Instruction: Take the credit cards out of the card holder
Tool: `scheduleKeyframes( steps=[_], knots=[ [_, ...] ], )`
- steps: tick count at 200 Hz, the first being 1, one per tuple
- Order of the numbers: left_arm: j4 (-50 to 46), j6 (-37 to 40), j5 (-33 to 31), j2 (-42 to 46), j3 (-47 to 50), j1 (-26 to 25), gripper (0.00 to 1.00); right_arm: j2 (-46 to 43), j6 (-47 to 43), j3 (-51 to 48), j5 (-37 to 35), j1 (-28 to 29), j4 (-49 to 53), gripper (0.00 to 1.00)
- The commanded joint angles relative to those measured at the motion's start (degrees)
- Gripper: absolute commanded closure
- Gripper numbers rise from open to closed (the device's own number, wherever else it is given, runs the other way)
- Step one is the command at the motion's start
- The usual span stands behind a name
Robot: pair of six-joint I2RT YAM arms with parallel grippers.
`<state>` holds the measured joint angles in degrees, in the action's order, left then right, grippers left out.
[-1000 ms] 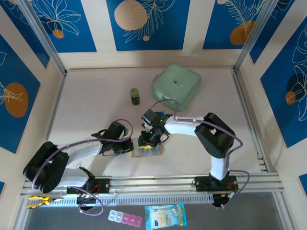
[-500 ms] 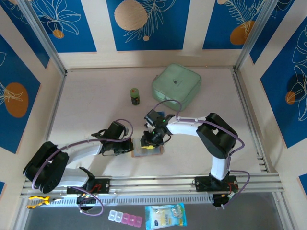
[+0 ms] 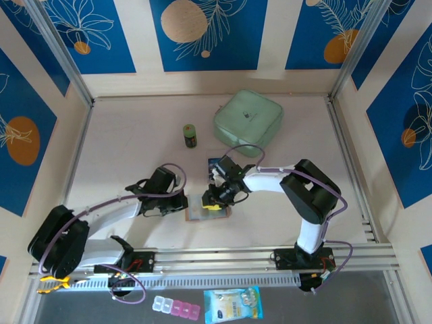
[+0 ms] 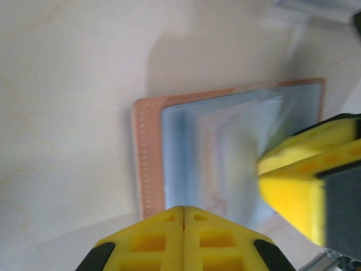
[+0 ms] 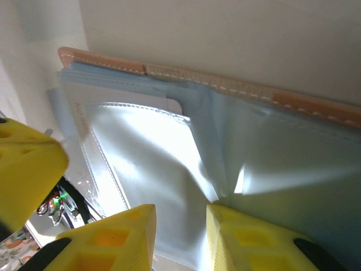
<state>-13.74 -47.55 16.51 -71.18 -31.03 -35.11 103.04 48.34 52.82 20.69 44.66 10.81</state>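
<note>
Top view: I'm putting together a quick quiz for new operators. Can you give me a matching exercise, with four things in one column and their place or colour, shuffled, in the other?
Things:
1. card holder
2. zip case
3. small can
4. pill box

Descriptions:
A. mint green, at the far side of the table
B. dark green, upright, left of the zip case
C. clear and pink compartments, off the table at the view's bottom edge, beside a sachet
D. tan, lying open on the near half of the table

Pairs: 1-D, 2-A, 3-B, 4-C
</note>
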Motion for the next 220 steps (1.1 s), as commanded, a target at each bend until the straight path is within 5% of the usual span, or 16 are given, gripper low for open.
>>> scheduleKeyframes(
  steps=[1,94,220],
  knots=[
    [-0.72,-0.7,1.49,1.57,-2.57,-0.14,0.91,-0.98,1.53,-2.62,2.62,-0.75,-2.85,0.69],
    [6.94,-5.33,3.72,-5.09,-3.13,-2.68,0.75,-0.55,3.6,-6.41,6.49,-2.74,-9.14,0.71],
    [12.59,-8.78,5.37,-9.43,-0.8,-3.47,0.72,-1.09,3.94,-6.83,6.9,-2.94,-9.59,0.71]
  ],
)
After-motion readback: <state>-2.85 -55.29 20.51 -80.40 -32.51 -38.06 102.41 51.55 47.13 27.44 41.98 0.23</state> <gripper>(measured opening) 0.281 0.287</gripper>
